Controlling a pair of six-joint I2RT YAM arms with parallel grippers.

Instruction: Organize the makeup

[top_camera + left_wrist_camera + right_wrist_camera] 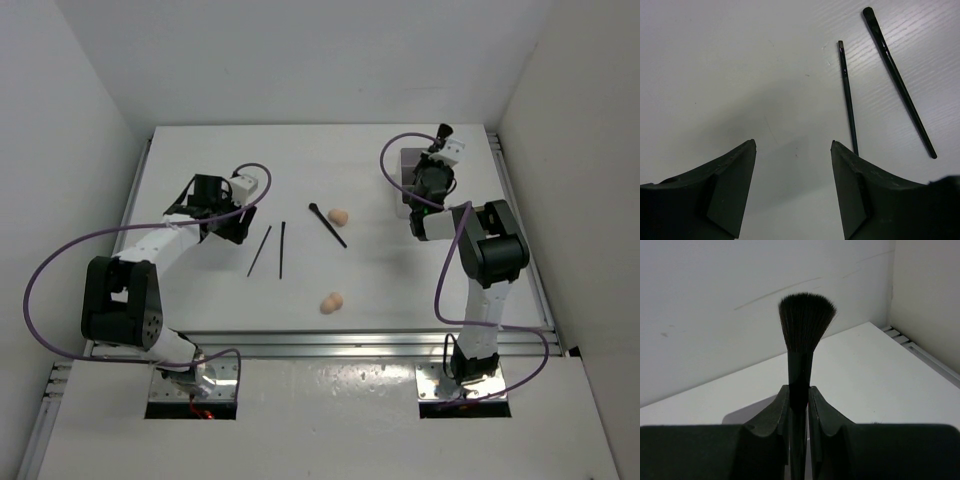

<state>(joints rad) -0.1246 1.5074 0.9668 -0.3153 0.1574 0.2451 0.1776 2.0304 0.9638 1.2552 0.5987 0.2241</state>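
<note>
Closest to the lens, the right gripper point(799, 390) is clamping on the handle of a black makeup brush with a fanned bristle head point(806, 322), holding it upright, bristles up. From overhead, that arm is hovering at the far right of the white table point(200, 160), over a white box point(407, 165) that is showing its left side, with grey open compartments, beside the gripper. The arm is hiding the rest of its inside, so I cannot tell what is lying there.

The left gripper point(793, 145) is hanging with its jaws apart and nothing between them, low over bare tabletop just beside two thin black sticks point(847, 95), which are lying near each other without touching. Toward the middle, a black brush with a thicker tip point(328, 225) is lying at a slant, with one peach egg-shaped sponge point(339, 217) just beside it and a second peach sponge point(332, 302) resting nearer the arms' bases.

Judging by this, the sorting is looking only partly done: one brush is sitting in the grip above the box, while five pieces are lying loose on the table, waiting to be collected.
</note>
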